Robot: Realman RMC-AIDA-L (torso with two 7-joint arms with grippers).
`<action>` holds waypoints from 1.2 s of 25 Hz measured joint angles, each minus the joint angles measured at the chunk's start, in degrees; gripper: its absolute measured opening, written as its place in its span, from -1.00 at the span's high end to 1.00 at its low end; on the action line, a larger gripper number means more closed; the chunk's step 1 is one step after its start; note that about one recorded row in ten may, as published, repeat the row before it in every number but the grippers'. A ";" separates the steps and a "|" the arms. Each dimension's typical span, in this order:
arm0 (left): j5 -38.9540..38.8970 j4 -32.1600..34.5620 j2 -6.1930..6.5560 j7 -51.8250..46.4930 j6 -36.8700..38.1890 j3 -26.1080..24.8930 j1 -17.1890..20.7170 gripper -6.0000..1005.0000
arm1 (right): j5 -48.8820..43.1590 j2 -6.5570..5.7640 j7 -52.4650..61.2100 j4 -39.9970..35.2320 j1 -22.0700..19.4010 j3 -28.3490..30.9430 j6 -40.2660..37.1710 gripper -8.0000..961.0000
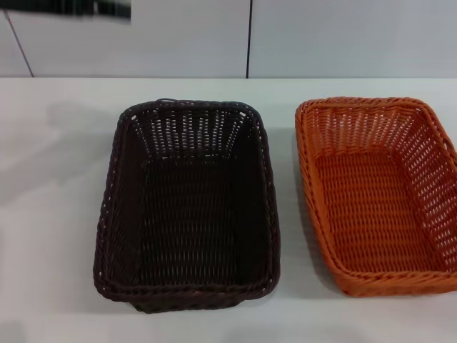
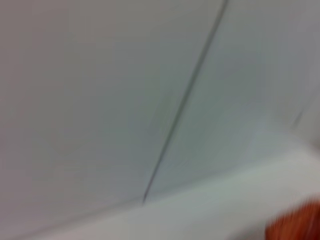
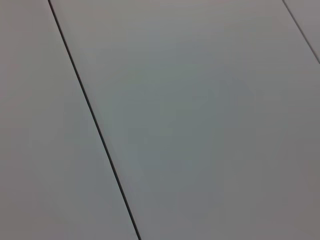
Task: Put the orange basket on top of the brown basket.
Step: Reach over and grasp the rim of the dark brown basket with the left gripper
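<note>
The brown basket (image 1: 187, 207) stands empty on the white table, left of centre in the head view. The orange basket (image 1: 378, 193) stands empty beside it on the right, a small gap between them, its right side cut by the picture's edge. A blurred orange patch in the left wrist view (image 2: 296, 224) is probably this basket. A dark blurred shape (image 1: 71, 8) at the top left edge of the head view seems to be part of my left arm, high above and behind the brown basket. My right gripper is out of view.
The white table (image 1: 57, 214) runs to a pale panelled wall (image 1: 321, 36) with dark seams behind the baskets. Both wrist views show mostly this wall. A faint shadow lies on the table left of the brown basket.
</note>
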 joint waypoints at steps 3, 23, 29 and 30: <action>10.71 -5.48 -2.04 -4.50 -7.54 -0.18 -2.14 -0.64 | 0.00 -0.01 -0.06 -0.01 0.07 -0.02 0.00 -0.34; 38.67 -13.92 -13.54 -15.73 -18.38 4.53 0.47 -0.64 | 0.00 -0.02 -0.20 -0.13 -0.48 0.11 0.63 -0.34; 38.39 -12.07 -13.87 -17.65 -16.51 7.61 2.28 -0.65 | 0.00 -0.01 -0.20 -0.12 -0.61 0.08 0.71 -0.34; 38.25 -11.44 -13.96 -17.92 -16.06 8.13 2.54 -0.65 | 0.00 -0.01 -0.20 -0.12 -0.61 0.09 0.73 -0.34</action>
